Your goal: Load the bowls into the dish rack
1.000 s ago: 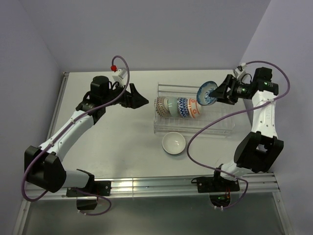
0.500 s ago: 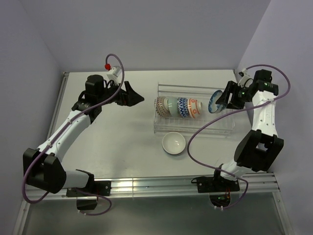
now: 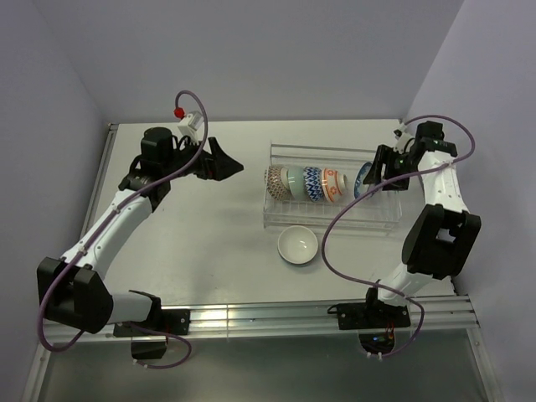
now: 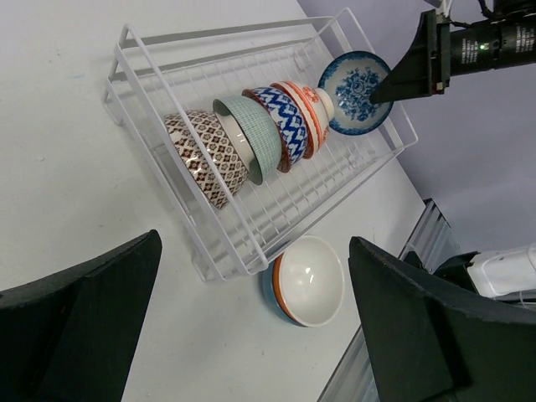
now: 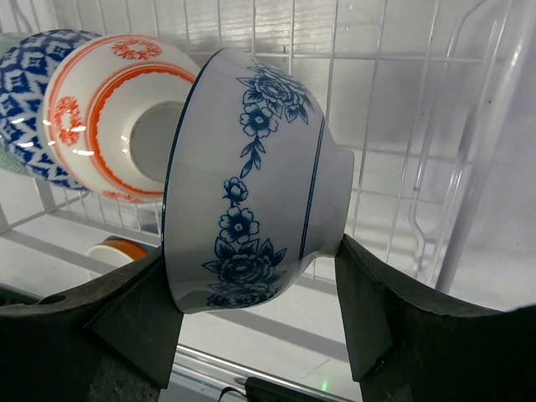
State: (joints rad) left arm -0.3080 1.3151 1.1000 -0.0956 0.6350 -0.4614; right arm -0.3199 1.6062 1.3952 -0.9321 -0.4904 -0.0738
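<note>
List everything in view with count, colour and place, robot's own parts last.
dish rack: one, silvery wire, right half of the table
brown-patterned bowl: one, brown and white, on edge at the left end of the row in the rack
pale green bowl: one, second in the row
blue zigzag bowl: one, blue and white, third
orange-red bowl: one, orange-red on white, fourth
blue floral bowl: one, blue on white, held on edge at the rack's right end
white bowl: one, white inside, orange rim, upright on the table before the rack
table: one, pale grey
left arm: one, left of the rack, jaws open, empty
right arm: one, jaws shut on the blue floral bowl
</note>
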